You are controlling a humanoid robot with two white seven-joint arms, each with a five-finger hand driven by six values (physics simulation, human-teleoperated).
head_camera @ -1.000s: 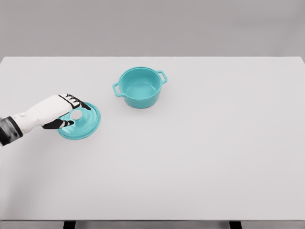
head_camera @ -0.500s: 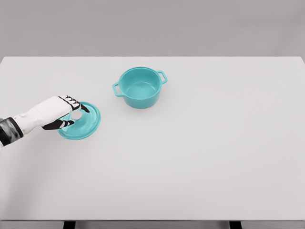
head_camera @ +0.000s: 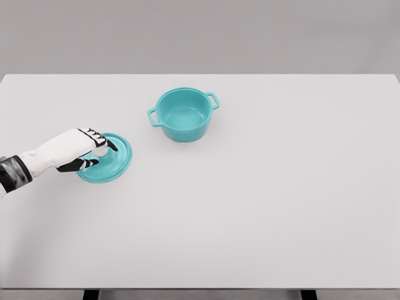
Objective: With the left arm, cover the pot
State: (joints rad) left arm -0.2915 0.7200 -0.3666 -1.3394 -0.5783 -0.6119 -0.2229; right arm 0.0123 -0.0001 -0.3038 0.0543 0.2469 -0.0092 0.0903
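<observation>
One arm was in view, the left, entering at the lower-left edge with a dark cuff at the wrist. Left hand [head_camera: 74, 150] sat over the left part of the lid [head_camera: 109, 159], fingers [head_camera: 100, 140] curled around the white knob [head_camera: 100, 151], thumb below it. It looked like a grasp on the knob, though actual contact was hard to confirm from this angle.

Lid was teal and round, lying on the table [head_camera: 262, 206] at the left side, dome up. Its near rim seemed to rest on the table; I couldn't tell if the far rim was raised.

Pot [head_camera: 183, 114] was teal, with two side handles, standing upright and uncovered, nothing visible inside. It stood behind and to the right of the lid, well apart from it, a bit left of table centre. One handle pointed back-right, the other front-left toward the lid.

Table was white, with a grey wall behind it. Two dark leg tops showed at the bottom edge.
</observation>
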